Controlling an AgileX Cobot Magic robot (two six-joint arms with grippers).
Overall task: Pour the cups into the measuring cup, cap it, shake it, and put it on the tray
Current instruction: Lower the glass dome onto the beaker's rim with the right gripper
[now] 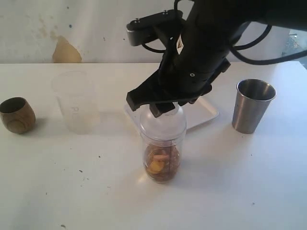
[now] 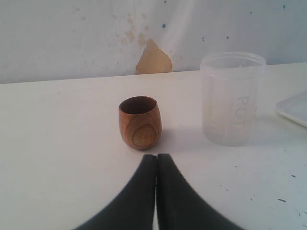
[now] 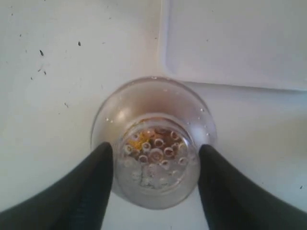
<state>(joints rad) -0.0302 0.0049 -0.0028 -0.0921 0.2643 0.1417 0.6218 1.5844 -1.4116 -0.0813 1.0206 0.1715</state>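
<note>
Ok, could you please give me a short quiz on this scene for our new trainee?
1. True or false: the left fingers are shut.
2. Relative to the tray, the measuring cup stands: A on it; B beside it, on the table.
3. Which cup stands nearest the wooden cup?
Key: 1 true; 2 B; 3 the frosted plastic cup.

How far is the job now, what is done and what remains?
Pouring looks done: the measuring cup holds brown contents, while the wooden cup and steel tumbler stand aside. The dome lid sits on it, the right gripper straddling it. Shaken or not, I cannot tell; it is not yet on the tray.
</note>
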